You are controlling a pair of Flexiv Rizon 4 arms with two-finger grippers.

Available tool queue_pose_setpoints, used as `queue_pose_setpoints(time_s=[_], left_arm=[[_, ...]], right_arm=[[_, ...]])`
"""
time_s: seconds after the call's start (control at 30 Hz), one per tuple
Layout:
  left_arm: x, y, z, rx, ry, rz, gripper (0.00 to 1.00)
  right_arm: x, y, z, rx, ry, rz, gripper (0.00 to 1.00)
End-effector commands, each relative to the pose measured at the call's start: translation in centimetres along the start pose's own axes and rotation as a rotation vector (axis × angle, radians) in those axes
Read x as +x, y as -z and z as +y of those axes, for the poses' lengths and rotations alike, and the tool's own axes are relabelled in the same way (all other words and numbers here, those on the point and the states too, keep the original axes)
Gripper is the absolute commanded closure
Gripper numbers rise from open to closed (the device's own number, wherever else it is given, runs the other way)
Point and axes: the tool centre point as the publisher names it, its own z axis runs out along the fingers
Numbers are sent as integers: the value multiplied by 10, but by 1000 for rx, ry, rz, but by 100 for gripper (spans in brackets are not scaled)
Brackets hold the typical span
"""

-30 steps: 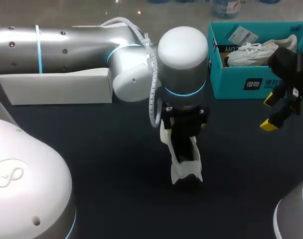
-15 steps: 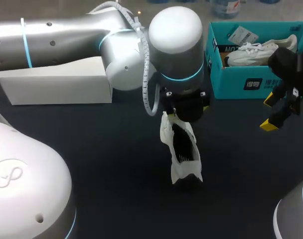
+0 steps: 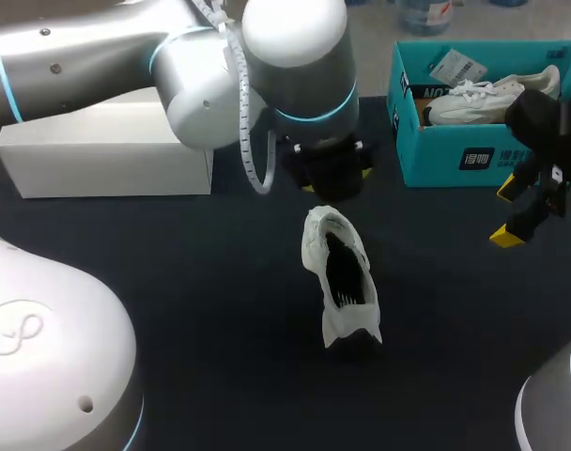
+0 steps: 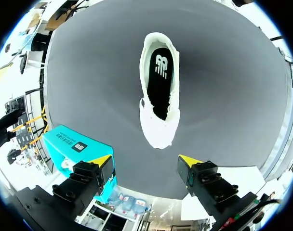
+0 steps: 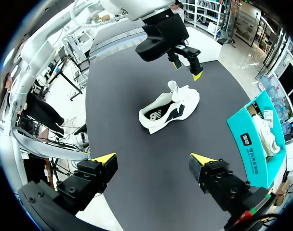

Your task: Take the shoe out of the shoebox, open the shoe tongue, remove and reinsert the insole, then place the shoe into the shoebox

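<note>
Shoe [image 3: 340, 277] sits mid-table [image 3: 220, 310], mouth up, likely for insole [image 4: 158, 79] work; left gripper [image 4: 145, 162] above, right gripper [image 5: 153, 159] near the far-edge shoebox [image 3: 455, 155], both wide open, empty.

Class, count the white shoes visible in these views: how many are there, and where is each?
2. One white sneaker with a black insole lies on the dark table; a second white sneaker sits inside the open teal cardboard shoebox. The box may hide more.

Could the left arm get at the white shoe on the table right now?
Probably yes: the left gripper hangs open above the white shoe with nothing between them, and the right gripper is off to the side.
</note>
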Motion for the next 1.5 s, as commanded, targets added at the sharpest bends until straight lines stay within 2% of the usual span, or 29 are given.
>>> queue_pose_setpoints(time_s=[0.03, 0.23, 0.4, 1.17, 1.33, 1.5], left_arm=[[2, -11, 3, 13, -8, 15, 100], [7, -25, 3, 41, 6, 30, 100], [12, -33, -1, 33, 6, 49, 100], [43, -75, -54, 110, -48, 117, 100], [44, -85, -60, 120, -57, 130, 100], [42, -86, -59, 122, -61, 131, 100]], right_arm=[[-2, -1, 1, 3, 0, 3, 0], [-2, -1, 1, 3, 0, 3, 0], [-2, -1, 1, 3, 0, 3, 0], [-2, -1, 1, 3, 0, 3, 0], [-2, -1, 1, 3, 0, 3, 0], [-2, -1, 1, 3, 0, 3, 0]])
